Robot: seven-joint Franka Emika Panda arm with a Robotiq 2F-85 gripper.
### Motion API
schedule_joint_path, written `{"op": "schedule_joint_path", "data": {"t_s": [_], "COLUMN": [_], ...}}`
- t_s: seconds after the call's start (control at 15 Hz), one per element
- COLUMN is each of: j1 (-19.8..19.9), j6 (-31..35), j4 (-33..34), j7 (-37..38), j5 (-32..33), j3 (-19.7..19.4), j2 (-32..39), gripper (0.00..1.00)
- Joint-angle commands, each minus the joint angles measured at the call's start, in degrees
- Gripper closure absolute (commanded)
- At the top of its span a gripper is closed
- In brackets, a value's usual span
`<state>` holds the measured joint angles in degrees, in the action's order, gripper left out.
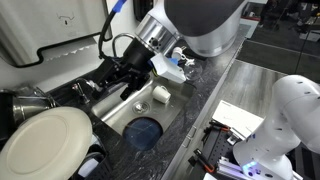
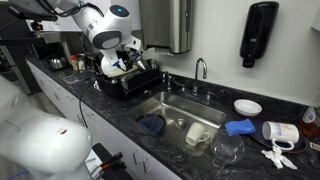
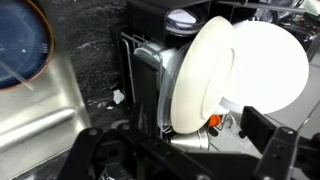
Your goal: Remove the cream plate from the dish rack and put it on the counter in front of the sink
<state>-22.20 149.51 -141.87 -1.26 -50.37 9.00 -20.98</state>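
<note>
Two fingers spread wide near the cream plate upright in the dish rack

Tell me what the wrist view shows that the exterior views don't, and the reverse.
Wrist only: the plate close up, on edge in the rack beside a metal pot, a second pale dish overlapping it, and the open, empty end effector.
Exterior only: the faucet, the wall dispenser, a glass on the counter, and the arm reaching over the rack.
Shared: plate, rack, sink and the blue item in it.
</note>
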Motion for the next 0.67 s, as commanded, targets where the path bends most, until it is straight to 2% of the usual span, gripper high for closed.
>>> {"op": "schedule_joint_path", "data": {"t_s": [0.0, 0.27, 0.6], "j1": [-1.61, 0.16, 1.79], "j6": [2.86, 2.42, 1.76], "j4": [2.83, 4.21, 5.43], "j7": [-8.84, -16.64, -22.11], "j5": [-11.69, -21.33, -27.35], "j3": [-0.44, 1.16, 2.52], "j2": [5.23, 8.52, 11.17], "gripper": [0.00, 0.00, 0.00]}}
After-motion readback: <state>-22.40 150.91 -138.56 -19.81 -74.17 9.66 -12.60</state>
